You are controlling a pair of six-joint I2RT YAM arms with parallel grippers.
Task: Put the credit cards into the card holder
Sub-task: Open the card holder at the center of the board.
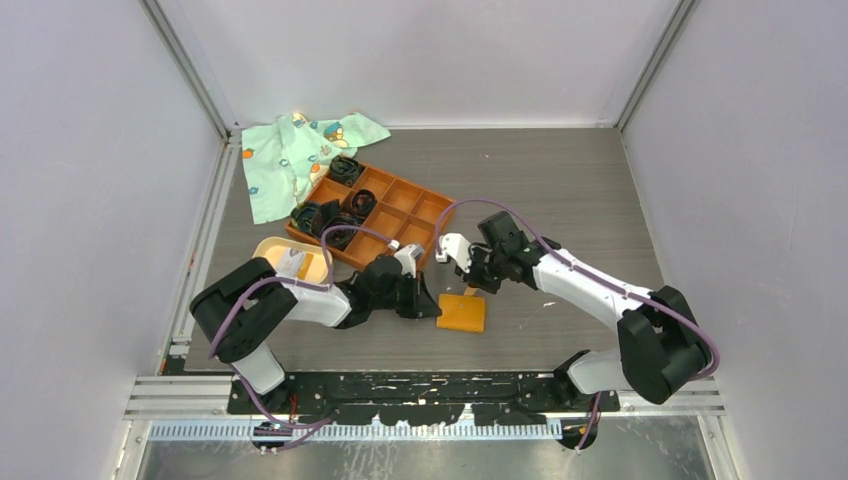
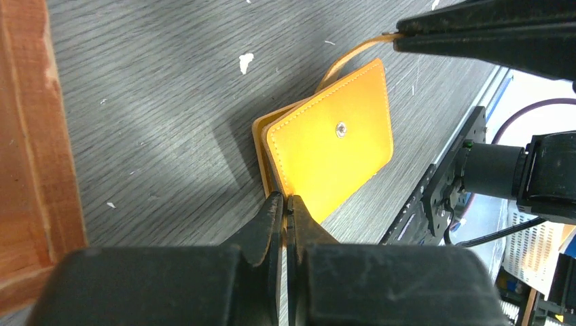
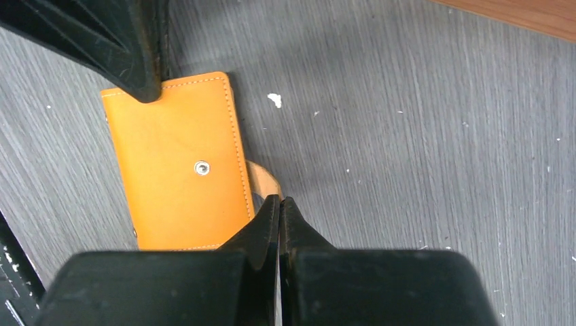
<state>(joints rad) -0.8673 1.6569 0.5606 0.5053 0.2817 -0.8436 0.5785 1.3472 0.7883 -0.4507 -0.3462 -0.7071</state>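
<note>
A grey wood-grain table (image 1: 560, 190) seen from above, with two robot arms reaching in from the near edge and meeting at a small orange wallet (image 1: 462, 314) near the middle.

The wallet lies flat and folded, a metal snap stud (image 2: 342, 128) showing on its upper face. What is inside it is hidden.

The left gripper (image 2: 285, 204) has its fingers pressed together, with the tips on one corner of the wallet. It is not clear whether they pinch the leather or only press on it.

The right gripper (image 3: 280, 204) is clamped on the end of the wallet's thin orange strap (image 3: 261, 178), which curves up off the table from under the wallet's edge.

A small beige oval tray with a raised rim sits on the table to the left, beside the left arm and well apart from the wallet. Something pale lies in it, too small to identify.

Just past the beige tray and to its right is an orange grid tray (image 1: 410, 195). Black coiled bands (image 1: 345, 170) fill several of the compartments at its left end.

A pale green patterned cloth (image 1: 290, 160) lies crumpled at the far left, touching the grid tray.
</note>
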